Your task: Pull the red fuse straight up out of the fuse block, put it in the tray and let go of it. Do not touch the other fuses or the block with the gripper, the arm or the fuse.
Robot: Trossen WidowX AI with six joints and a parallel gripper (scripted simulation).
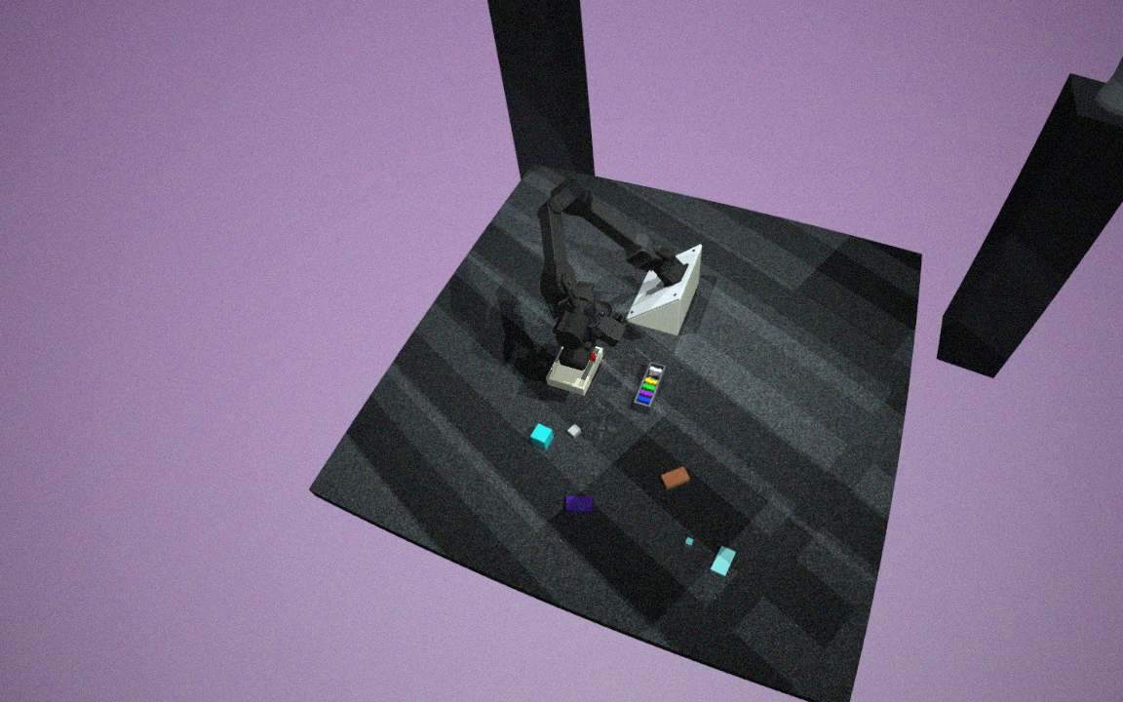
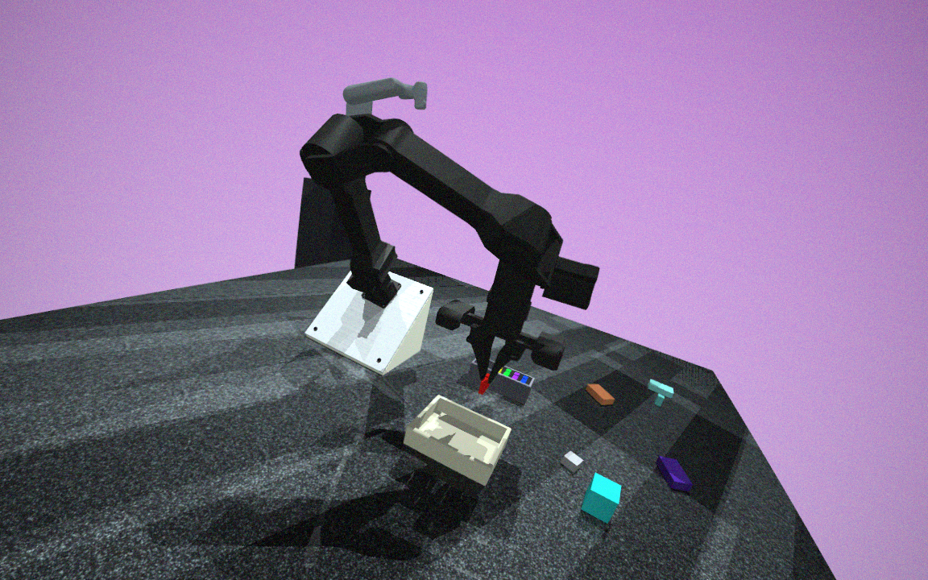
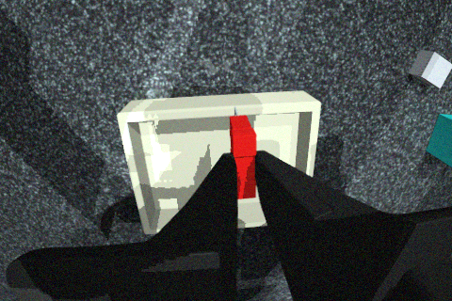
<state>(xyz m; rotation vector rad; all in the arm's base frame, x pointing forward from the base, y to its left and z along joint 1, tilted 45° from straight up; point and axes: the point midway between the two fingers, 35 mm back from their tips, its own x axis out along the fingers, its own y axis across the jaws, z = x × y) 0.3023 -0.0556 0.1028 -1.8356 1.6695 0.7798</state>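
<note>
Right now I have the gripper clamped on the red fuse, pinching its upper part so the lower end hangs below the fingertips. That grip makes sense to me: holding it high and upright keeps the fingers away from whatever the fuse passes and lets the free end go into the tray first.

On the wrist view the fuse sits over the tray's inside, nearer its right half, with the far wall just beyond its tip. I judge the carry is nearly finished and what is left is a short lowering and a release. I would want the fuse clear of the walls before opening.

The wrist view shows me the pinch itself, red between two dark fingers. It does not show the block at all. For that I need the top view, where the block lies well to the right of the tray, apart from the arm, its other coloured fuses in their row.

From the exterior view I get height: the fuse hangs above the tray, not yet in it. That angle also makes the fuse look close to the block, which the top view contradicts, so I trust the top view for spacing.
</note>
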